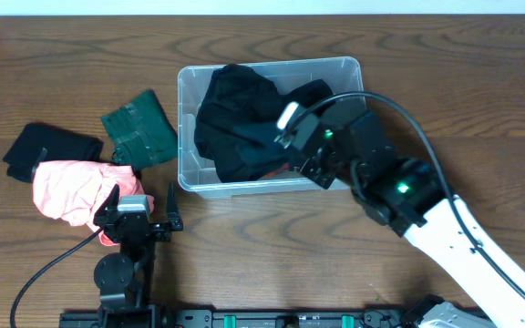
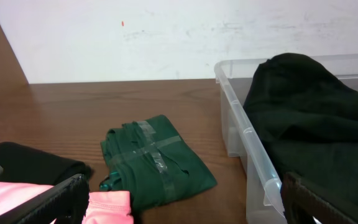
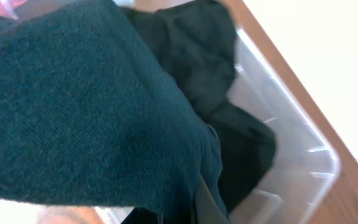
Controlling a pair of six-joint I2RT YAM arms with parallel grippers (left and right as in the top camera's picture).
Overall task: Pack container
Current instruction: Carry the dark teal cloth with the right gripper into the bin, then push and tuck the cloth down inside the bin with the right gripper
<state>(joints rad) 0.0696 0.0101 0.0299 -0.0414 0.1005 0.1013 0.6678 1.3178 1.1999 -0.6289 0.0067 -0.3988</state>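
one black garment (image 1: 235, 118) in container (image 1: 186, 137) | right gripper (image 1: 285, 141) pinching it | left gripper (image 1: 144, 199) spread wide

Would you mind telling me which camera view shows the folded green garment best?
The left wrist view: the green garment lies close, its folds clear. Overhead shows it smaller, left of the container. The right wrist view misses it.
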